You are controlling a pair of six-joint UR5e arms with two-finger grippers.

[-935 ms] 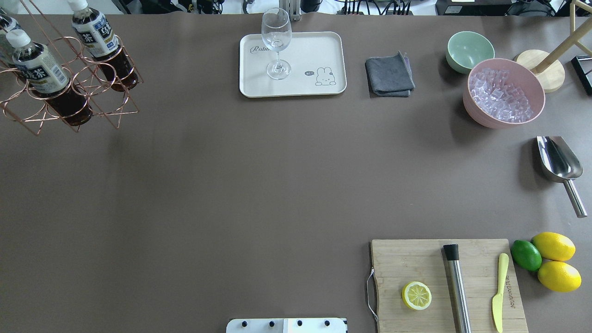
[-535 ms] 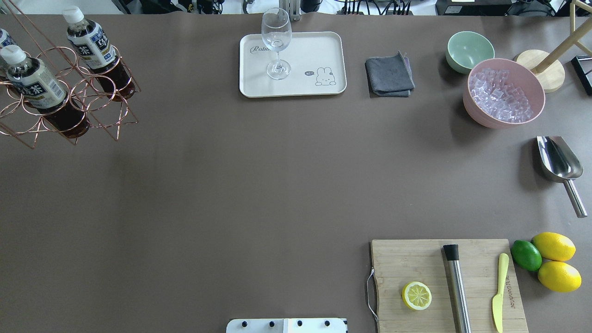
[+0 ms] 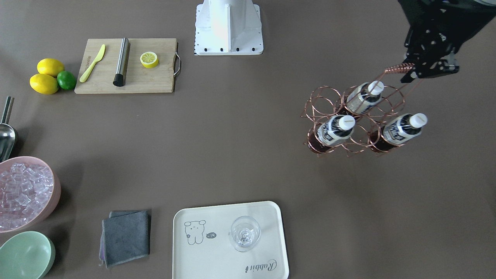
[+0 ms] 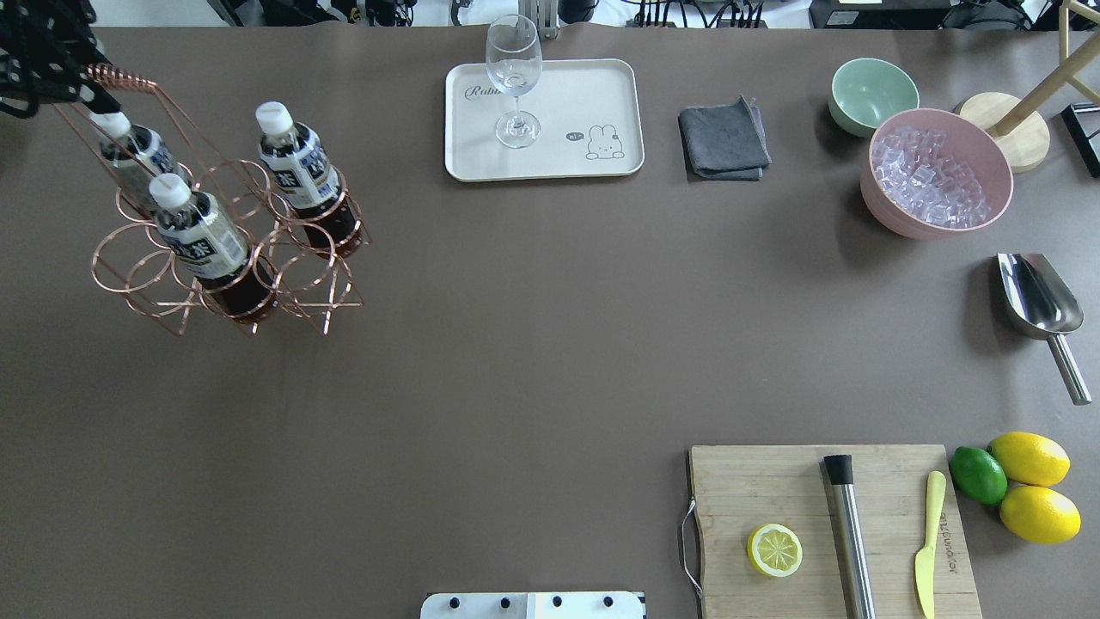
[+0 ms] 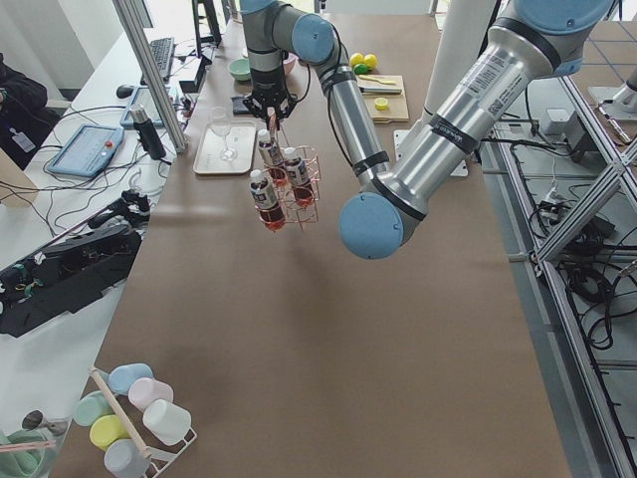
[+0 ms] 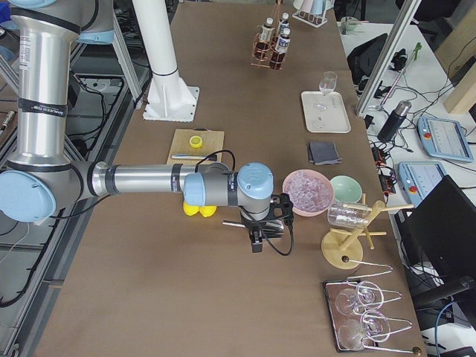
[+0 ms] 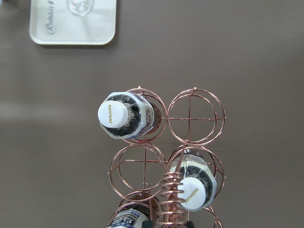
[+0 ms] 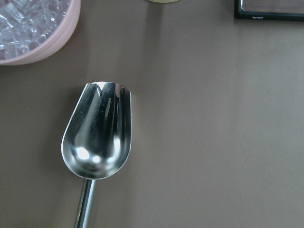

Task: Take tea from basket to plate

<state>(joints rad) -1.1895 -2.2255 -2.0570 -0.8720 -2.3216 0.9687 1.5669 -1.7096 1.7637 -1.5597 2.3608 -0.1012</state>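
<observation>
My left gripper (image 4: pixel 60 82) is shut on the coiled handle (image 4: pixel 129 82) of a copper wire basket (image 3: pixel 310 112), which hangs tilted above the table's left part. Three tea bottles with white caps stand in its rings (image 4: pixel 296 185) (image 4: pixel 198 241) (image 4: pixel 133 159); the left wrist view shows them from above (image 7: pixel 126 116). The cream plate (image 4: pixel 593 94) lies at the far middle, but at the near middle in the front-facing view (image 3: pixel 217 255), with a wine glass (image 4: pixel 514 77) standing on it. My right gripper (image 6: pixel 256 242) shows only in the exterior right view, over a steel scoop (image 8: pixel 97 133); I cannot tell its state.
A grey cloth (image 4: pixel 724 137), a green bowl (image 4: pixel 872 90) and a pink bowl of ice (image 4: pixel 876 206) lie right of the plate. A cutting board (image 4: pixel 756 481) with a lemon half, a steel muddler and a knife sits near right, beside lemons and a lime (image 4: pixel 978 473).
The basket with its three bottles has moved right and nearer in the overhead view, in from the left edge. My left gripper has come into view at the top left.
</observation>
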